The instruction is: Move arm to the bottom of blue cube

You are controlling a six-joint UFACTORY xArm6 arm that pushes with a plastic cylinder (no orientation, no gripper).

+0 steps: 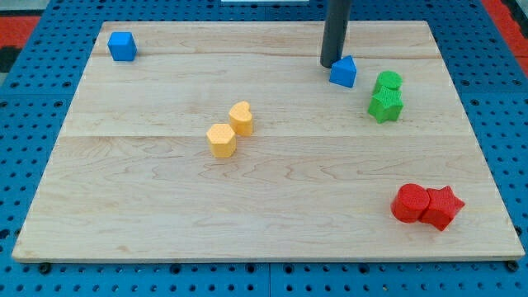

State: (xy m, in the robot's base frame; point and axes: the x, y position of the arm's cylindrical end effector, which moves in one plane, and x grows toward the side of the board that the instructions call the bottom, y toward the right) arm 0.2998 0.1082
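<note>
The blue cube (122,46) sits near the board's top left corner. My tip (331,64) is far to its right, near the view's top, just left of and touching or nearly touching a second blue block (344,72) with a pointed top. The dark rod rises from the tip out of the view's top edge.
A green cylinder (387,82) and a green star (385,105) stand right of the tip. A yellow heart (241,118) and a yellow hexagon (221,139) sit mid-board. A red cylinder (409,203) and a red star (442,206) lie at the bottom right. The wooden board (165,214) rests on a blue pegboard.
</note>
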